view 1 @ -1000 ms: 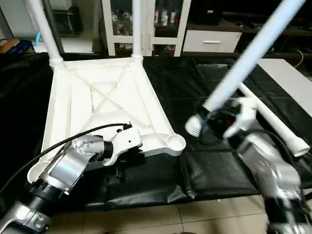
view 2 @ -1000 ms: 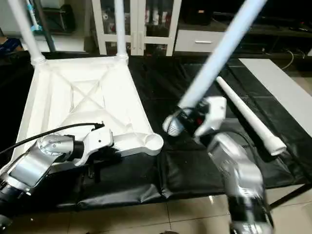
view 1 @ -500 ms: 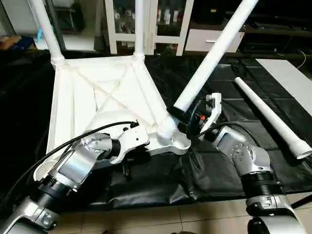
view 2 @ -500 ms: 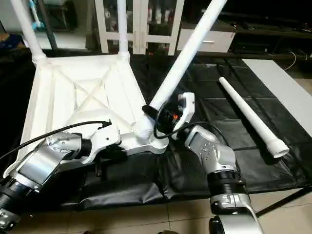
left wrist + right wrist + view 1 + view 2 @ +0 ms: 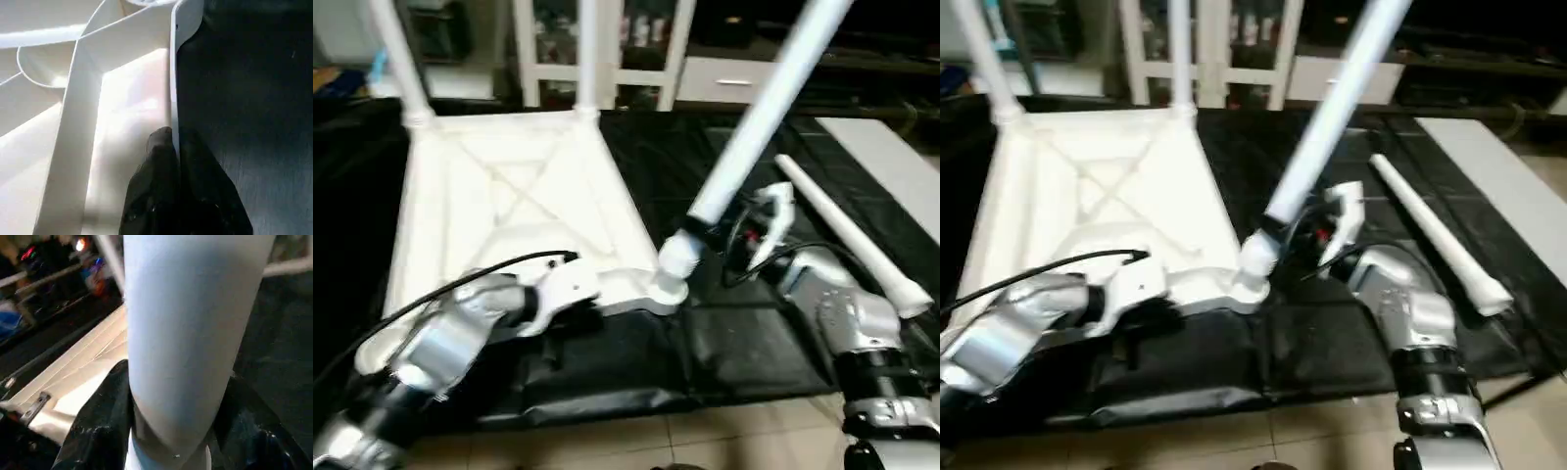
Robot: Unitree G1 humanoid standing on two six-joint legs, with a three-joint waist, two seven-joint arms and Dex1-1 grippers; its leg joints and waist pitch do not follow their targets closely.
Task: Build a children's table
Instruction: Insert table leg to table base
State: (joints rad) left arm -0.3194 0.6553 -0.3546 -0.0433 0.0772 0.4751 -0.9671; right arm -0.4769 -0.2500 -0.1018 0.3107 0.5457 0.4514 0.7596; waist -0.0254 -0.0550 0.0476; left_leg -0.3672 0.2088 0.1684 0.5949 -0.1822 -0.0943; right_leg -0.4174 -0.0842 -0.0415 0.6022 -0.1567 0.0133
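Right hand clamps a tilted leg at the top's five-o'clock socket; left hand pinches the top's rim.

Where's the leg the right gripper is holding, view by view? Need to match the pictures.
Left eye view: held leg slants from upper right down to the near-right corner socket.
Right eye view: same slant, foot at the socket.
Left wrist view: can't make out the leg; the table top's edge is pinched.
Right wrist view: fills the centre.
Shared landmark: the loose leg lying on the black mat.
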